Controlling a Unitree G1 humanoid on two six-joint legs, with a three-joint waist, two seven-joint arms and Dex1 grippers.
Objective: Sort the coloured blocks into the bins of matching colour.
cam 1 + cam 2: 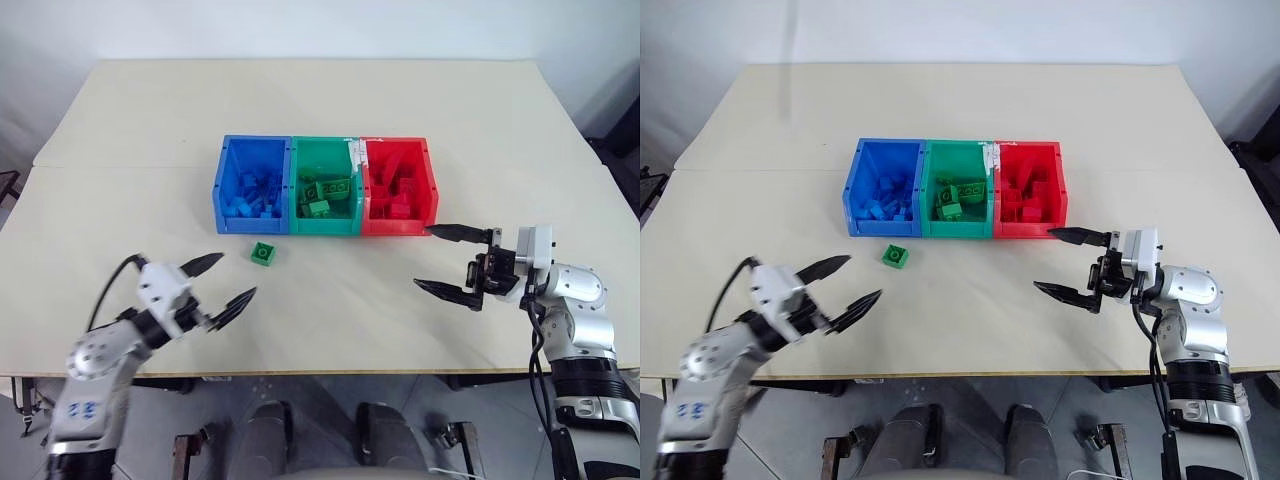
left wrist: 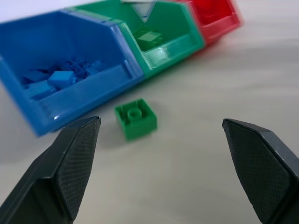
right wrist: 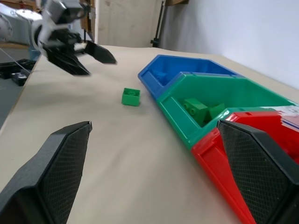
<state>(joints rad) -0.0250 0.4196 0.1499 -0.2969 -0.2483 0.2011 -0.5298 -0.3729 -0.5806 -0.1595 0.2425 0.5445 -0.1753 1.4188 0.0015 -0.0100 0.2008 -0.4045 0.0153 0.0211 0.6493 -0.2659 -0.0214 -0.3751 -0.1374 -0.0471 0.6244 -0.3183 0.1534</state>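
Observation:
One green block (image 1: 264, 253) lies loose on the table just in front of the seam between the blue bin (image 1: 252, 185) and the green bin (image 1: 325, 186). The red bin (image 1: 397, 186) ends the joined row on the right. Each bin holds bricks of its own colour. My left gripper (image 1: 222, 285) hovers open near the table's front left, a short way short of the loose green block (image 2: 136, 118), with nothing between its fingers. My right gripper (image 1: 447, 258) stands open in front of the red bin's right corner, pointing left, holding nothing.
The cream table (image 1: 320, 110) stretches wide behind the bins, with a seam line on the left side. Its front edge runs just below both grippers.

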